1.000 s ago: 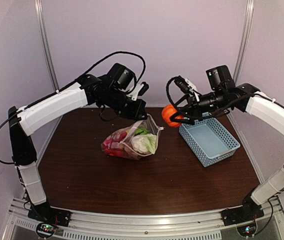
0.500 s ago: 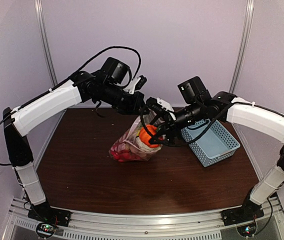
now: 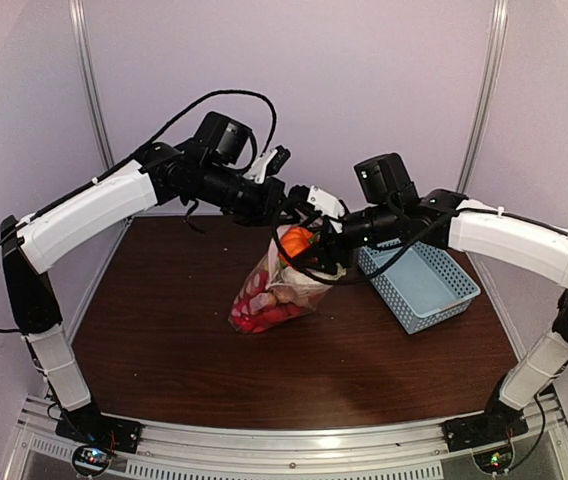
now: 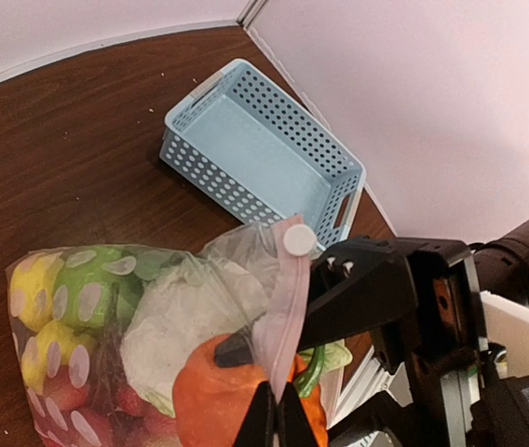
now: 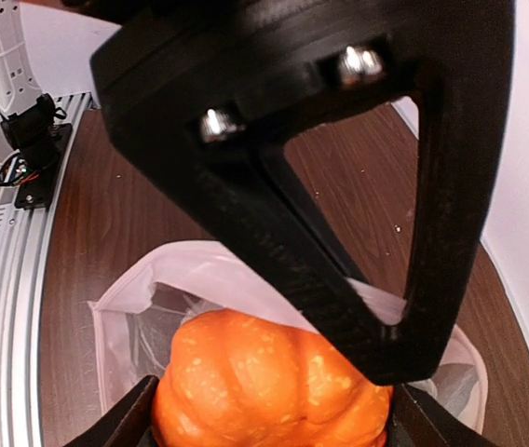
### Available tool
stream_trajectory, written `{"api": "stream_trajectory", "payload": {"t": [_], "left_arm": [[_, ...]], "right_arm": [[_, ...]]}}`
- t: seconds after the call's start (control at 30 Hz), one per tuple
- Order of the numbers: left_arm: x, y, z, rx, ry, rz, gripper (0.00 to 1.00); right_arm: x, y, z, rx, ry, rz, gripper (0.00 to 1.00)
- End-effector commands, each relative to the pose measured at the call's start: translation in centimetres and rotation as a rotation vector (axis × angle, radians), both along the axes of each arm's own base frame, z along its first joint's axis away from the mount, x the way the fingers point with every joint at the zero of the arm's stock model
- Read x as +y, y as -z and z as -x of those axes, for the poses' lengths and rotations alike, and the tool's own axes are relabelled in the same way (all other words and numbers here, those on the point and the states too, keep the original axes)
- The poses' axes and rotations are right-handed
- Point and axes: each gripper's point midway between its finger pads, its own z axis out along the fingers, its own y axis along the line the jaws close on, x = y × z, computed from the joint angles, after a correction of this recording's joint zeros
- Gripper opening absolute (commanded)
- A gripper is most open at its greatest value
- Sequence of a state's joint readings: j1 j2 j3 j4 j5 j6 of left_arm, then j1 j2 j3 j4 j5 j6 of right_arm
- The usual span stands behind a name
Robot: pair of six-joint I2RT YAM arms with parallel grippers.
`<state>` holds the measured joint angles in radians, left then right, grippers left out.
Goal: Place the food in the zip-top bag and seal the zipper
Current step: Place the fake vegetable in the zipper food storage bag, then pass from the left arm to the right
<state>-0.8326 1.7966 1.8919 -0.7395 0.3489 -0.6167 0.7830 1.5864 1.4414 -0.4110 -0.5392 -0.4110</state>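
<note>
So the left gripper (image 4: 277, 421) is pinched tight on the zip-top bag (image 4: 78, 291) at its zipper strip (image 4: 281, 300). The orange pumpkin (image 4: 210, 396) sits at the mouth over the cabbage (image 4: 179, 318), with a blue mesh basket (image 4: 255, 149) to the right.

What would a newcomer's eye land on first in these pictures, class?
The small orange pumpkin stands out first, gripped by the right fingers at the mouth of the zip-top bag in the middle of the scene. The left fingers pinch the bag's top edge and hold it up, with colourful toy food inside. A light-blue mesh basket sits just to the right.
</note>
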Motion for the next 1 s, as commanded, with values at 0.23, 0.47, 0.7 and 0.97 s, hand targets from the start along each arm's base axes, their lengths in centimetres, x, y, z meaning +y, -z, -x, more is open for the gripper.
{"api": "stream_trajectory", "payload": {"t": [0.23,0.47,0.7,0.97], "left_arm": [[1.4,-4.5,-0.2,-0.078,-0.013,0.134,0.0],[1.9,-3.2,-0.8,-0.091,0.035,0.115,0.0],[1.8,-4.3,0.2,-0.146,0.124,0.105,0.0],[1.6,-3.4,0.9,-0.108,0.156,0.109,0.0]], "right_arm": [[-0.2,-1.4,-0.8,0.011,0.088,-0.041,1.0],[-2.6,-7.2,3.2,0.083,-0.023,-0.038,1.0],[-6.0,-2.8,-2.7,0.054,0.199,0.077,1.0],[-3.8,-0.2,-4.0,0.093,0.145,0.095,0.76]]}}
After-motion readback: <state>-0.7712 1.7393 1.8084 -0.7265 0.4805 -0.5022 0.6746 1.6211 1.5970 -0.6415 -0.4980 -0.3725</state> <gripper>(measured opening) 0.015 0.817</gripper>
